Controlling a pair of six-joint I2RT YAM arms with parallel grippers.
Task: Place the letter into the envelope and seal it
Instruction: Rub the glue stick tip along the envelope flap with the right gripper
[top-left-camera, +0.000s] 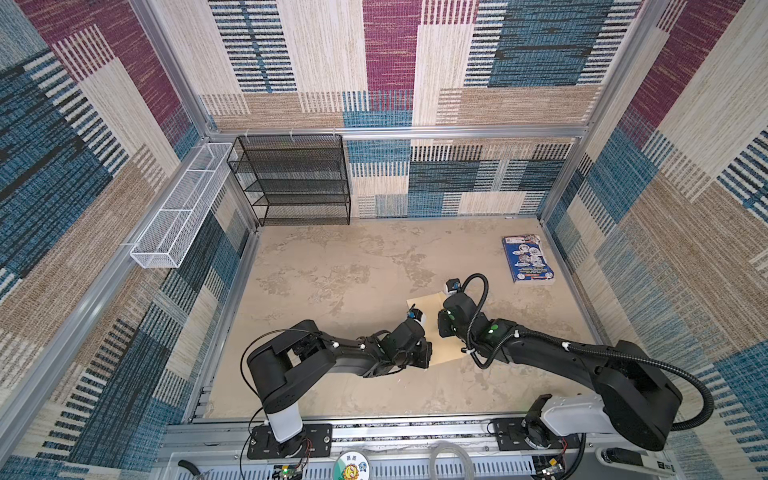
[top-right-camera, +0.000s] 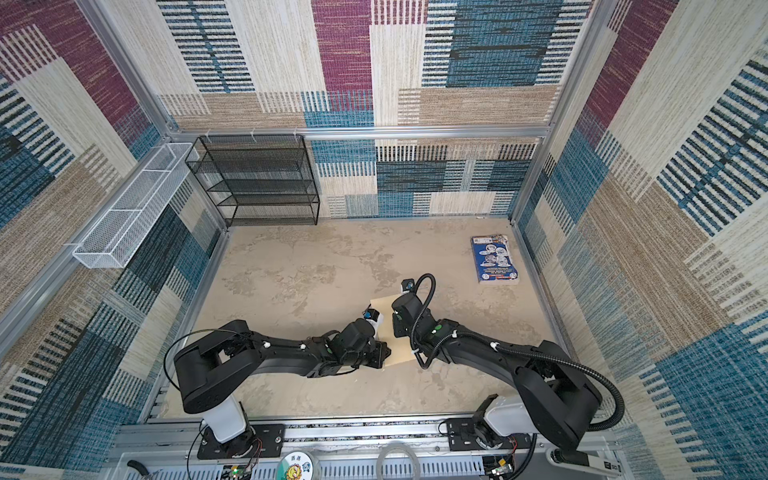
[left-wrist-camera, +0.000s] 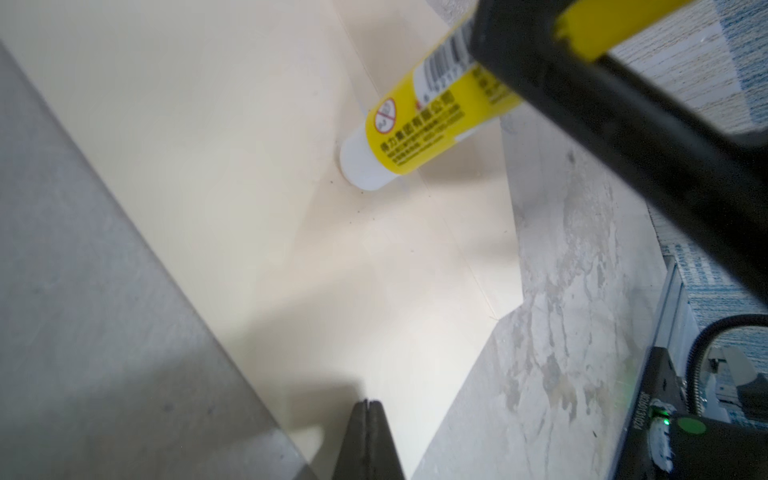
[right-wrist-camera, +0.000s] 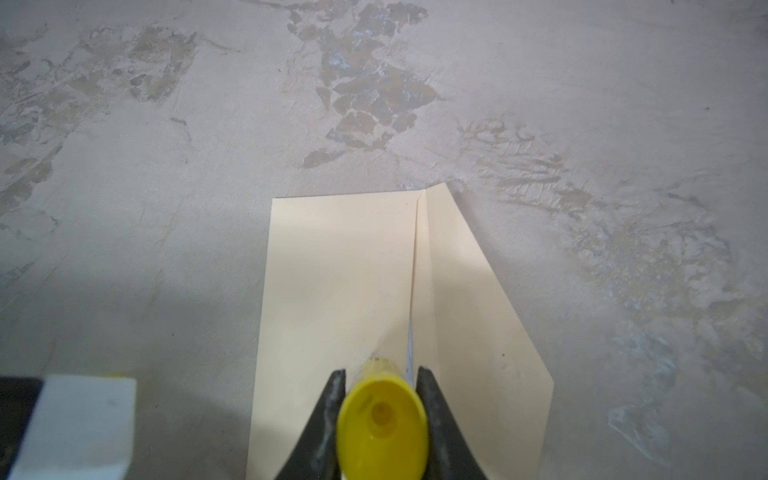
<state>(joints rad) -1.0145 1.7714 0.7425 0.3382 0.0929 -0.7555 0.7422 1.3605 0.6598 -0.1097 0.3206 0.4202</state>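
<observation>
My right end effector grips a yellow glue stick, tip seemingly touching the envelope; my left end effector is closed

The left arm and right arm are cased in black above white base segments. A ribbed black cable is run along the right arm, and the left gripper and right gripper are fitted with dark tapered fingers.

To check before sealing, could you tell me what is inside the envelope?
Only a thin pale, bluish sliver shows at the envelope's open mouth, possibly the letter's edge. The rest of the inside is covered by the envelope's own paper.
</observation>
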